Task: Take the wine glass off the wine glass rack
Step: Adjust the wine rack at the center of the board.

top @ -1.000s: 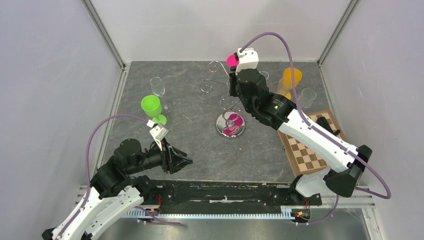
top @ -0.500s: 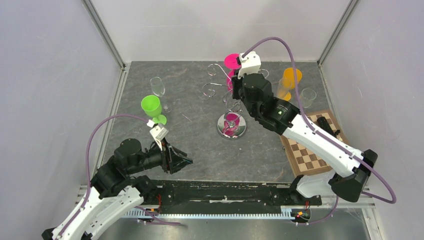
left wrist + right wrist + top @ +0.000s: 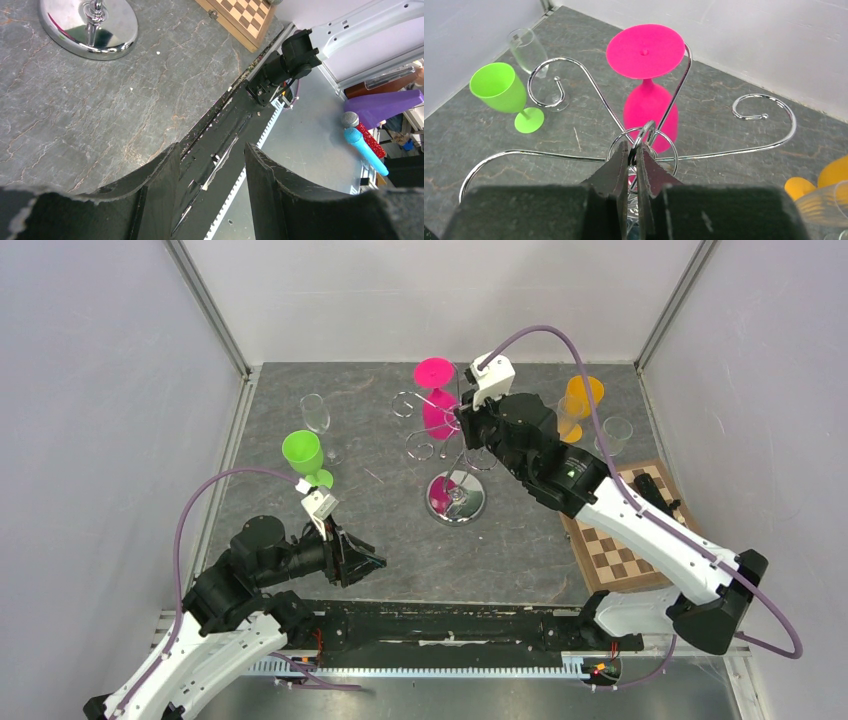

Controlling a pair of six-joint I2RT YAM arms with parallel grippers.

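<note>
The chrome wine glass rack stands mid-table on its round mirrored base, its scroll arms spread at the top. A pink wine glass hangs upside down from one arm, foot uppermost; it also shows in the right wrist view. My right gripper is shut on the wire loop at the top of the rack's post, right beside the pink glass. My left gripper is open and empty, held up over the table's front part, well away from the rack.
A green wine glass and a clear flute stand at the left. An orange glass and a clear glass stand at the back right. A chessboard lies at the right. Walls close in on three sides.
My right gripper has turned with the rack's top in it; the pink glass and scroll arms have moved left and the base has shifted slightly. The left arm has not moved.
</note>
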